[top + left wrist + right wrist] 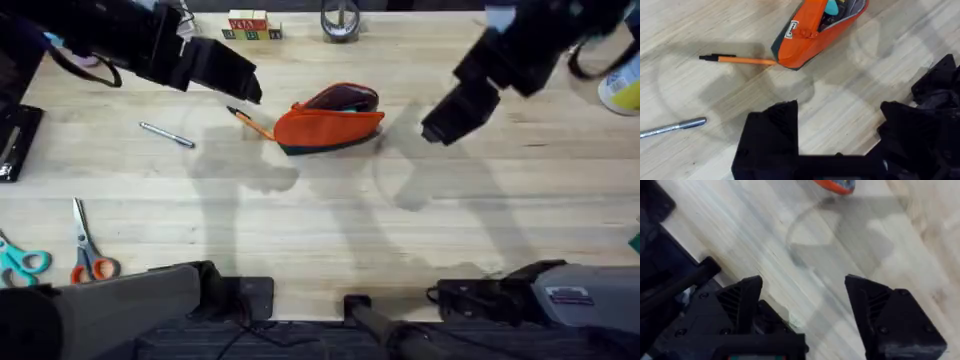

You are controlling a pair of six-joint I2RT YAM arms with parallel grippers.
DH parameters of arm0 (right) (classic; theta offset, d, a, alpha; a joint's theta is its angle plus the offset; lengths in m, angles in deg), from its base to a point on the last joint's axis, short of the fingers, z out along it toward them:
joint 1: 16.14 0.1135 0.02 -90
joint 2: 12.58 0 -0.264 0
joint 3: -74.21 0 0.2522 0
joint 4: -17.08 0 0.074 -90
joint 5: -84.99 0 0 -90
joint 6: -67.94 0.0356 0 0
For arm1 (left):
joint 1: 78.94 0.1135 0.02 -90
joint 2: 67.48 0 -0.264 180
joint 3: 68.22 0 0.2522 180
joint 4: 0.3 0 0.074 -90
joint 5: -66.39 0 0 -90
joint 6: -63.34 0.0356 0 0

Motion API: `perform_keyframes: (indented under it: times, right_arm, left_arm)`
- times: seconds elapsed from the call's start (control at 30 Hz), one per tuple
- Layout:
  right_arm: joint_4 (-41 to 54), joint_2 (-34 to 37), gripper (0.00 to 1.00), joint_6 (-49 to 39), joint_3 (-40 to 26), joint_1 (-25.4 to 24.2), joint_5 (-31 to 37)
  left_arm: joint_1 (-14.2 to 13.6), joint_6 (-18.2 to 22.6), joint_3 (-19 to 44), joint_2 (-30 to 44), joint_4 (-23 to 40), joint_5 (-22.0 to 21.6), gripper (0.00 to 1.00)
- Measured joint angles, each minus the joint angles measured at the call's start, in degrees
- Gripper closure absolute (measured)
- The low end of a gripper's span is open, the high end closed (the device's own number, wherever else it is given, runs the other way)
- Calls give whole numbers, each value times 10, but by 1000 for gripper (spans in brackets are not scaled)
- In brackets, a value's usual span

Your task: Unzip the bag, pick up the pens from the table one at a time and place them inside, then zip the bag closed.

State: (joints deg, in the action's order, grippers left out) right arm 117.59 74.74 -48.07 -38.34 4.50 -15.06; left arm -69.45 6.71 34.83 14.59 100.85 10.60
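Right now my left gripper (840,140) hangs wide open above bare table (320,230), holding nothing; its black fingers (767,135) frame the wood in the left wrist view. Overhead, that gripper (240,85) sits at the end of the left arm, which reaches in from the far left and points toward the bag (328,122), stopping just short of the orange pen (252,122). My right gripper (802,310) is also spread wide and empty, its fingers (745,300) over plain planks, with just the bag's end (835,185) showing beyond them. Overhead, the right gripper (455,115) hovers to the right of the bag, apart from it, its arm coming down from the far right corner.

I see the bag lying near the table's middle, toward the far side: orange fabric with a dark base, its top gaping open so the dark lining and something teal inside show in the left wrist view (815,32). A small white label is sewn on its side, but I cannot read it. The orange pen, black at its far end, lies on the table with one end touching the bag's left end. The silver pen (167,134) lies by itself further left, well apart from the bag.

Scissors (88,250) with orange handles lie near the front left edge.
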Motion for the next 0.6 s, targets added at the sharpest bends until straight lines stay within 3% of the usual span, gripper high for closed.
perform_keyframes:
  times: [0.23, 0.6]
  right_arm:
    - [-94, -67, 3, 37, 114, -30, 7]
    - [-125, -78, 4, 55, 124, -37, 6]
  left_arm:
    - [0, 0, 0, 0, 0, 0, 6]
    - [0, 0, 0, 0, 0, 0, 6]
